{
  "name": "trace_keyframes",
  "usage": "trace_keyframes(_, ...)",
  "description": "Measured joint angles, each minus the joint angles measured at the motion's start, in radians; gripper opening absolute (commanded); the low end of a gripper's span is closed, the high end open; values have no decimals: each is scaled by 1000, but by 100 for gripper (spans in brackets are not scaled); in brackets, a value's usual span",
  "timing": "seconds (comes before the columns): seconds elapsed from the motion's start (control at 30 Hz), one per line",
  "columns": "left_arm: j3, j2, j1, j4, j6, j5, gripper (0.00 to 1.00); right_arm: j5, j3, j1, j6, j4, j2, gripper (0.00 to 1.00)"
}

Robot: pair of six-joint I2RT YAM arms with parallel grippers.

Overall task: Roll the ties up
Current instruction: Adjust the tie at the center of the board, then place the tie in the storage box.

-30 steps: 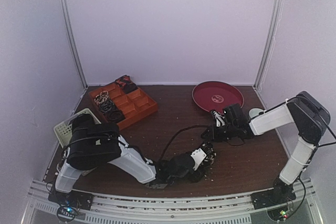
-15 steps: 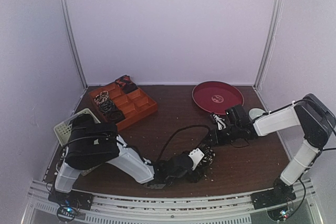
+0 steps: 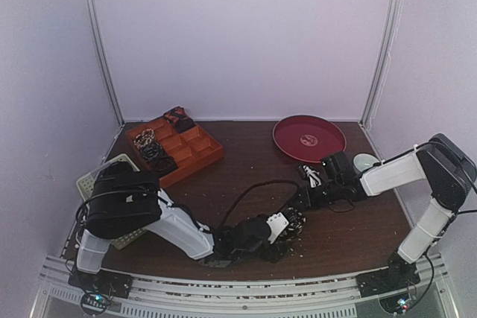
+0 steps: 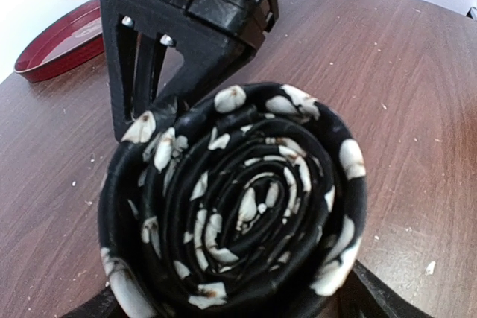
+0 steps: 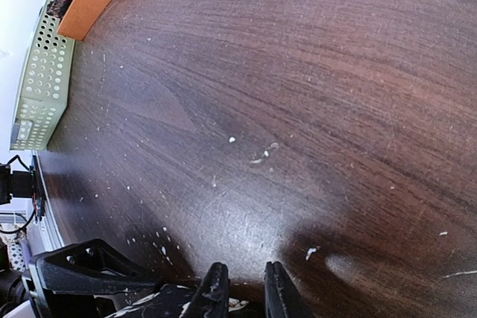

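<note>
From above, the left arm lies low across the near tabletop [image 3: 358,232]. The left pincer [image 3: 288,226] is at the centre with the rolled tie [image 3: 295,218] between its fingers. The right pincer [image 3: 303,199] reaches in from the right side, just beyond the coil, and points down at it. A black cable [image 3: 250,190] loops over the wood just left of both.

Well apart at the back left sits the orange tray [image 3: 212,156], with coiled ties [image 3: 154,151] in its compartments (one reddish, at the far corner). A white basket [image 3: 91,181] beside it is half hidden by the left arm's shoulder. A red plate [image 3: 287,133] lies at the back right, with a small pale round thing [image 3: 365,160] near its front edge.

In the left wrist view the coil fills the frame, black with white petals, its spiral facing the camera. The left fingers [image 4: 367,294] show only as dark corners at the bottom, spread wide on either side of it. The right pincer comes down at the coil's upper left, its fingers nearly together and just touching the outermost wrap. Its black body blocks part of the plate behind.

In the right wrist view two fingertips [image 5: 216,292] sit close together at the bottom edge, with a speckled bit of the tie beside them. Bare wood dotted with white crumbs [image 5: 264,156] stretches to the basket and tray at the top left.
</note>
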Motion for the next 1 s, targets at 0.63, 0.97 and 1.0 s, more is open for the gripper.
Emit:
trace_keyframes(0.63, 98, -75, 2, -259, 72, 50, 87, -13, -7, 0, 9, 14, 0, 19)
trace_keyframes(0.97, 253, -89, 33, -475, 60, 84, 88, -19, -8, 0, 13, 25, 8, 19)
trace_keyframes(1.0, 266, -89, 35, -493, 59, 84, 88, -21, -8, 0, 14, 28, 10, 19)
